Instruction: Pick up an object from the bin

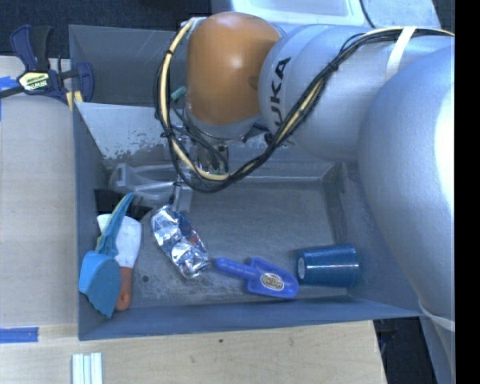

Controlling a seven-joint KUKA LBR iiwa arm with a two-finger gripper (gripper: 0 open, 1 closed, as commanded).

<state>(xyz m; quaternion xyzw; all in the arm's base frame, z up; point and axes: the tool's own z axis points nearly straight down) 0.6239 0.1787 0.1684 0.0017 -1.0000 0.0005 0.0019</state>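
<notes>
My gripper hangs under the arm's orange cover, low over the left middle of the bin. Its tip is just above the upper end of a crumpled silver foil packet that lies on the bin floor. A grey plastic piece lies just left of the gripper, against the back wall. Nothing can be seen held in the gripper.
At the left wall lies a heap: a blue toy shovel with a teal-blue handle and a white tool with an orange-brown handle. A blue toy shovel with a gold label and a dark blue cylinder lie along the front wall.
</notes>
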